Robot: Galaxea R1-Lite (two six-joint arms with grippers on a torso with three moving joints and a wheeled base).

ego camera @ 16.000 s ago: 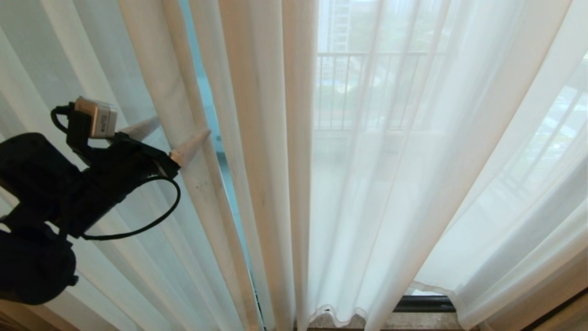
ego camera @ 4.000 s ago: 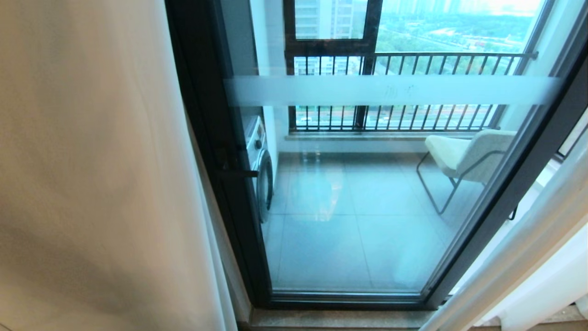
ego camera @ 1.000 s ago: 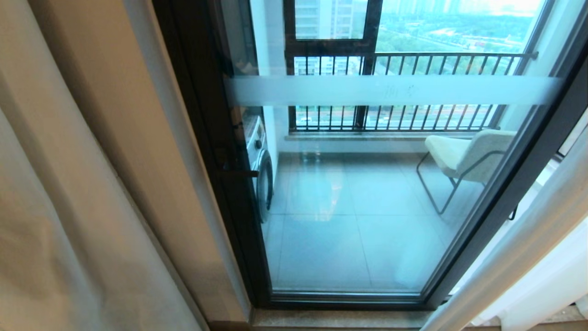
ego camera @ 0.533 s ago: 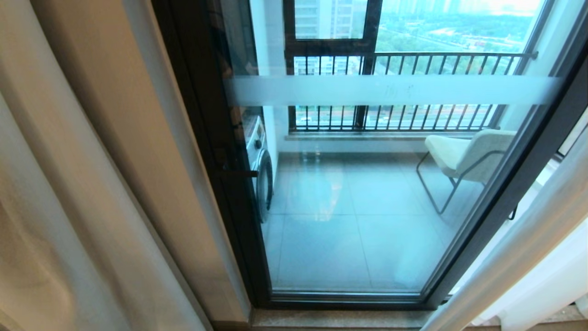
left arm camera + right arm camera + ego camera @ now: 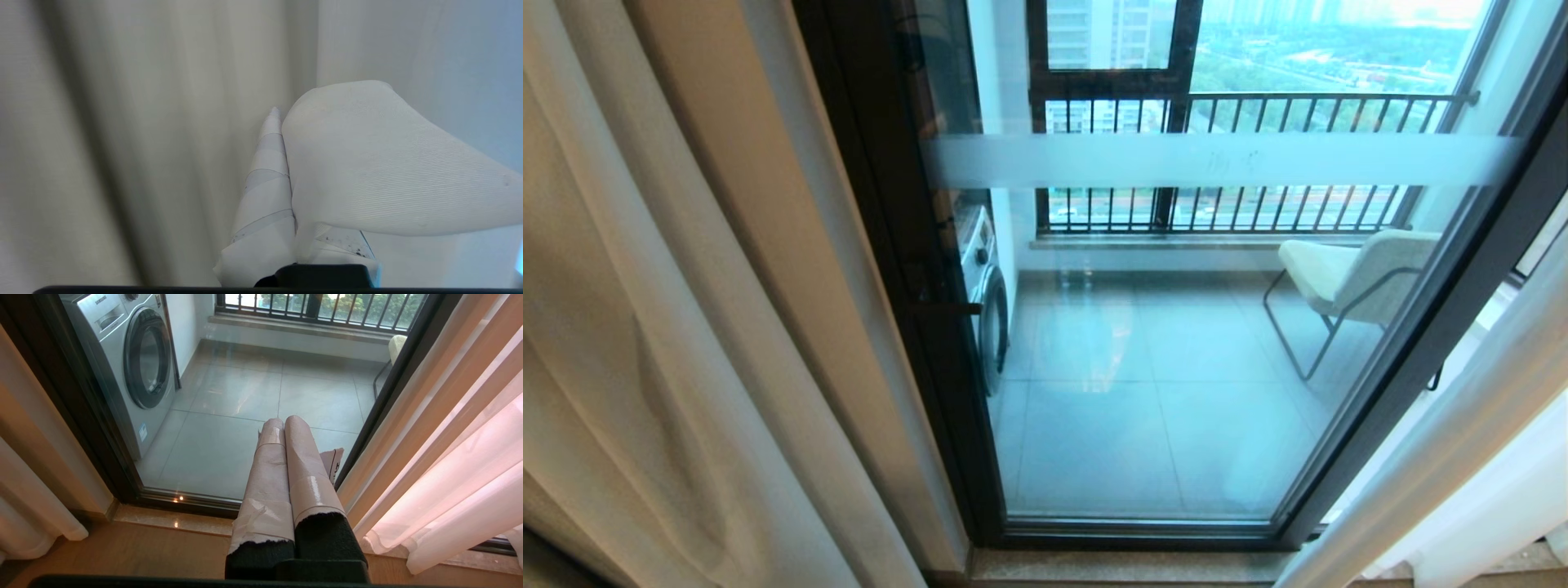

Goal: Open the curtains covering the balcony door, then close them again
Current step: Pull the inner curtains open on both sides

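While the door glass stands uncovered, the following values apply.

Curtains: the curtains [image 5: 645,343] are gathered at 9 o'clock in the head view, with a second bunch [image 5: 1462,457] at 4 o'clock; both hang in long vertical folds clear of the glass.

Balcony door: the balcony door [image 5: 1176,367] fills the centre of the head view, dark-framed, with a frosted horizontal stripe across the glass at 12 o'clock.

Left gripper: the left gripper [image 5: 286,134] is seen only in its wrist view; its taped fingers [image 5: 265,171] are pressed together on a fold of the white fabric, which is draped over one finger.

Right gripper: the right gripper [image 5: 282,424] is held low before the door sill, fingers pressed together on nothing.

Handling: the fabric is judged light, soft and limp; it is expected to bunch and trail rather than move as a sheet, and thin weave may slip from smooth tape.

Hold point: a full vertical fold at the leading edge, at mid height, is judged the best place; a single thin layer is to be avoided.

Stage: opening is judged done; closing is not yet done.

Writing: "SAMSUNG" is faintly legible on the washing machine [image 5: 130,363] in the right wrist view; a small sticker low on its front cannot be read.
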